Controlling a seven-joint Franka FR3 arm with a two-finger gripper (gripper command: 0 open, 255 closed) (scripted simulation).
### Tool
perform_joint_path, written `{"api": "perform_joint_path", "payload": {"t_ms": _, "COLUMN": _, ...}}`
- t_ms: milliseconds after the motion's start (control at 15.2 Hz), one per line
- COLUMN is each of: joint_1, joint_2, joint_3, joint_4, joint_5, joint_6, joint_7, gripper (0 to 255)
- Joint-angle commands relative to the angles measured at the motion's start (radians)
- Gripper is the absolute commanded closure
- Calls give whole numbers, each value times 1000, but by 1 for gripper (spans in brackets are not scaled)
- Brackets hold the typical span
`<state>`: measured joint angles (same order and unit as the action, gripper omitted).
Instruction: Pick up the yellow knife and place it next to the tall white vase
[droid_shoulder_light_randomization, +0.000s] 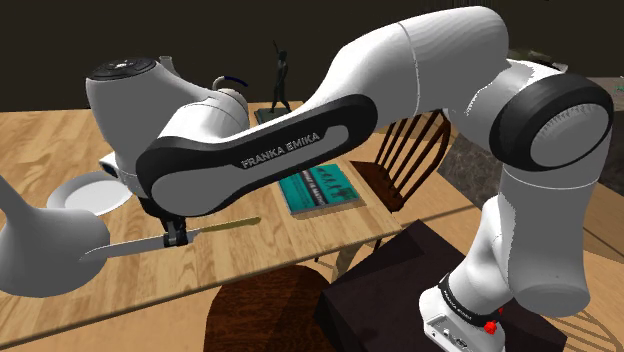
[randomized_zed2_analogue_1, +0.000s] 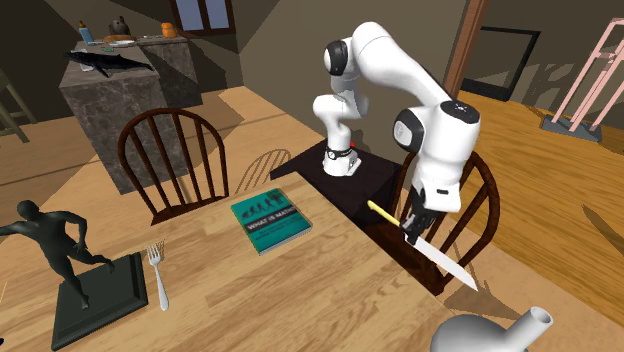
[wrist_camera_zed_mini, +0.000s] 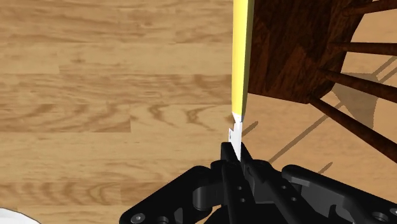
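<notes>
Yellow-handled knife (droid_shoulder_light_randomization: 218, 226): clamped at the blade's base in the hand (droid_shoulder_light_randomization: 177, 240), lifted above tabletop (droid_shoulder_light_randomization: 60, 135); placement beside white vase (droid_shoulder_light_randomization: 40, 245) outstanding.

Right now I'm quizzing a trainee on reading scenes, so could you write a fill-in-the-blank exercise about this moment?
1. The gripper is ____ on the knife.
2. The knife's handle is ____ in colour.
3. The gripper clasps the knife where its handle meets its ____.
Missing words: shut, yellow, blade.
</notes>
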<state>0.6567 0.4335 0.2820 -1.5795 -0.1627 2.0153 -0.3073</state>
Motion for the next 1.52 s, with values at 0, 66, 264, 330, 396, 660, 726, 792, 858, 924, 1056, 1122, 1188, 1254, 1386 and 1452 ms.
{"api": "perform_joint_path", "payload": {"t_ms": 0, "joint_1": 1, "joint_2": 12, "joint_3": -2, "joint_4": -9, "joint_5": -4, "joint_6": 21, "joint_7": 3, "gripper": 255}}
{"api": "perform_joint_path", "payload": {"t_ms": 66, "joint_1": 1, "joint_2": 17, "joint_3": -3, "joint_4": -16, "joint_5": -6, "joint_6": 32, "joint_7": 4, "gripper": 255}}
{"api": "perform_joint_path", "payload": {"t_ms": 264, "joint_1": 2, "joint_2": 31, "joint_3": -6, "joint_4": -36, "joint_5": -12, "joint_6": 66, "joint_7": 9, "gripper": 255}}
{"api": "perform_joint_path", "payload": {"t_ms": 330, "joint_1": 3, "joint_2": 36, "joint_3": -7, "joint_4": -42, "joint_5": -14, "joint_6": 77, "joint_7": 10, "gripper": 255}}
{"api": "perform_joint_path", "payload": {"t_ms": 396, "joint_1": 3, "joint_2": 41, "joint_3": -8, "joint_4": -48, "joint_5": -16, "joint_6": 88, "joint_7": 12, "gripper": 255}}
{"api": "perform_joint_path", "payload": {"t_ms": 660, "joint_1": 5, "joint_2": 64, "joint_3": -12, "joint_4": -68, "joint_5": -25, "joint_6": 130, "joint_7": 18, "gripper": 255}}
{"api": "perform_joint_path", "payload": {"t_ms": 726, "joint_1": 6, "joint_2": 70, "joint_3": -13, "joint_4": -73, "joint_5": -27, "joint_6": 141, "joint_7": 20, "gripper": 255}}
{"api": "perform_joint_path", "payload": {"t_ms": 792, "joint_1": 7, "joint_2": 77, "joint_3": -15, "joint_4": -77, "joint_5": -29, "joint_6": 151, "joint_7": 21, "gripper": 255}}
{"api": "perform_joint_path", "payload": {"t_ms": 858, "joint_1": 7, "joint_2": 83, "joint_3": -16, "joint_4": -81, "joint_5": -32, "joint_6": 162, "joint_7": 23, "gripper": 255}}
{"api": "perform_joint_path", "payload": {"t_ms": 924, "joint_1": 8, "joint_2": 90, "joint_3": -17, "joint_4": -85, "joint_5": -34, "joint_6": 172, "joint_7": 25, "gripper": 255}}
{"api": "perform_joint_path", "payload": {"t_ms": 1056, "joint_1": 10, "joint_2": 104, "joint_3": -20, "joint_4": -92, "joint_5": -39, "joint_6": 192, "joint_7": 28, "gripper": 255}}
{"api": "perform_joint_path", "payload": {"t_ms": 1122, "joint_1": 11, "joint_2": 111, "joint_3": -22, "joint_4": -95, "joint_5": -41, "joint_6": 202, "joint_7": 30, "gripper": 255}}
{"api": "perform_joint_path", "payload": {"t_ms": 1188, "joint_1": 11, "joint_2": 118, "joint_3": -23, "joint_4": -98, "joint_5": -44, "joint_6": 212, "joint_7": 32, "gripper": 255}}
{"api": "perform_joint_path", "payload": {"t_ms": 1254, "joint_1": 12, "joint_2": 125, "joint_3": -25, "joint_4": -100, "joint_5": -47, "joint_6": 222, "joint_7": 34, "gripper": 255}}
{"api": "perform_joint_path", "payload": {"t_ms": 1386, "joint_1": 14, "joint_2": 139, "joint_3": -28, "joint_4": -104, "joint_5": -51, "joint_6": 239, "joint_7": 37, "gripper": 255}}
{"api": "perform_joint_path", "payload": {"t_ms": 1452, "joint_1": 14, "joint_2": 139, "joint_3": -28, "joint_4": -105, "joint_5": -51, "joint_6": 239, "joint_7": 37, "gripper": 255}}
